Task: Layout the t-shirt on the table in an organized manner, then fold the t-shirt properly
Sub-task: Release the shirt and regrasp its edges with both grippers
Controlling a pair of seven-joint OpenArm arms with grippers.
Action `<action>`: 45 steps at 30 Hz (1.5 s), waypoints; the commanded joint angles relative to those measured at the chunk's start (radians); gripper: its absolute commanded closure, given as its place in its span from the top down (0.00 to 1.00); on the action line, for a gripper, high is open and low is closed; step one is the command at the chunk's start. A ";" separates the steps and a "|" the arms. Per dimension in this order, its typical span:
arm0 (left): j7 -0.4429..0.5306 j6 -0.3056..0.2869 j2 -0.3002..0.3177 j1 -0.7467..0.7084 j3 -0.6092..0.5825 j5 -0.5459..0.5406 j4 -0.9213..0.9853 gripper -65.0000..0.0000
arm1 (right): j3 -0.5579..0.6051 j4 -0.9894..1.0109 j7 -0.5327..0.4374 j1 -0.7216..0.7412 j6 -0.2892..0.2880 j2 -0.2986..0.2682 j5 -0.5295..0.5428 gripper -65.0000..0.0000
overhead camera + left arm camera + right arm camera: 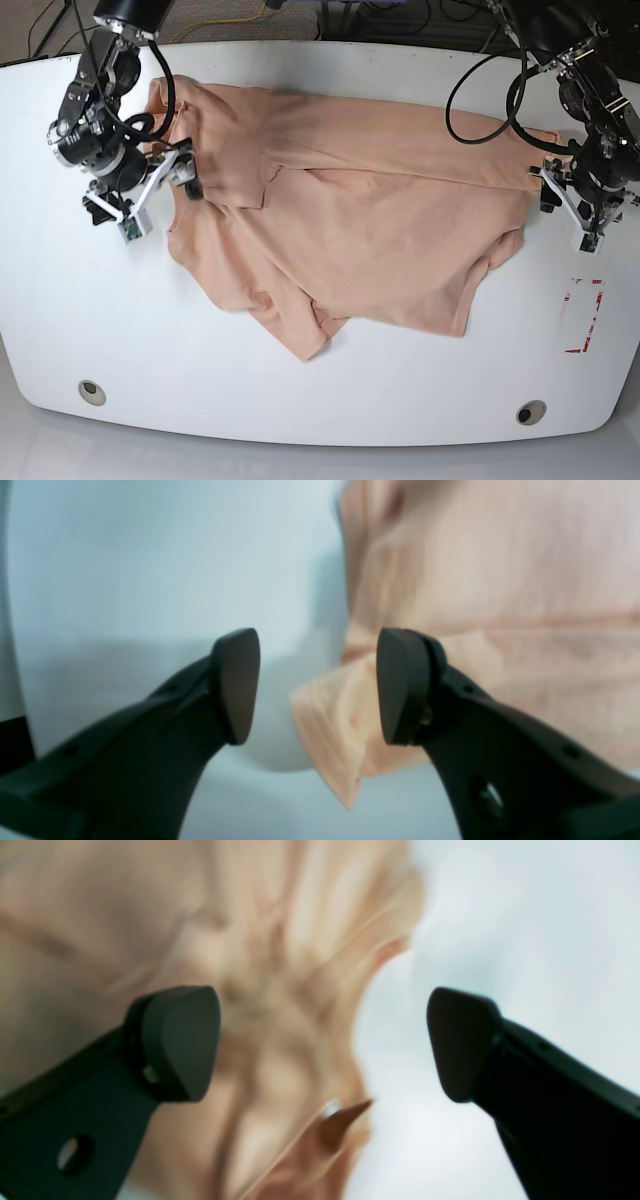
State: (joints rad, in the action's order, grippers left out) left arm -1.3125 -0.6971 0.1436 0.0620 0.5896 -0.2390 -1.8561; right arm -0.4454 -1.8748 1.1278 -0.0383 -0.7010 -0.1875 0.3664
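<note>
The base view takes in the whole t-shirt (370,230), spread crumpled across the middle and upper part of the white counter (200,360), its long axis running from 9 to 3 o'clock, with a bunched fold hanging down toward 6 o'clock. Neither wrist view shows that spread; each gives only a blurred patch of peach cloth against white.

The left wrist view shows the left pincer (318,686) with its jaws apart and nothing between them; a folded corner of the cloth (340,730) lies just beyond the gap. In the base view that pincer (572,212) sits at the shirt's 3 o'clock edge.

The right wrist view shows the right pincer (324,1042) spread wide, empty, over a rumpled edge of the shirt (280,1040). In the base view it (150,195) stands at the shirt's 9 o'clock edge.

Only the base view shows a red-marked rectangle (584,316) at 4 o'clock, two grommet holes (92,392) near the front edge, and black cables (480,100) looping over the cloth at 1 o'clock
</note>
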 commanded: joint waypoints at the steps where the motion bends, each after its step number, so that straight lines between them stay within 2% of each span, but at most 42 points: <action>1: -0.014 -0.001 0.014 0.065 0.002 -0.006 -0.020 0.53 | -0.005 0.063 -0.016 0.104 0.003 -0.013 -0.042 0.96; 5: -0.037 -0.001 0.018 0.118 0.007 -0.004 -0.020 0.53 | -0.005 0.218 -0.024 0.237 0.003 -0.017 -0.119 0.96; 8: -0.037 -0.001 0.018 0.140 0.022 -0.004 -0.020 0.53 | -0.005 0.352 -0.039 0.324 0.003 -0.042 -0.140 0.96; 15: -0.039 -0.001 0.018 0.170 0.036 -0.001 -0.018 0.53 | -0.003 0.722 -0.171 0.495 0.003 -0.106 -0.146 0.96; 24: -0.039 -0.001 0.020 0.163 0.039 -0.001 -0.018 0.53 | -0.002 1.102 -0.345 0.614 0.003 -0.151 -0.146 0.96; 31: -0.039 -0.001 0.020 0.163 0.040 0.000 -0.017 0.53 | -0.002 1.157 -0.357 0.621 0.003 -0.135 -0.139 0.96; 34: -0.039 -0.001 0.020 0.163 0.040 0.000 -0.015 0.53 | -0.002 1.157 -0.354 0.618 0.003 -0.102 -0.145 0.96; 45: -0.037 -0.001 0.020 0.170 0.037 0.003 -0.007 0.53 | -0.002 1.095 -0.249 0.595 0.003 -0.008 -0.139 0.96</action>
State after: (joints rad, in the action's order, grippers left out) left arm -1.3685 -0.6971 0.1505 0.2104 0.6285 -0.2283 -1.8530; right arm -0.4500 -0.7471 0.8326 0.5606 -0.6991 -0.2024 0.2401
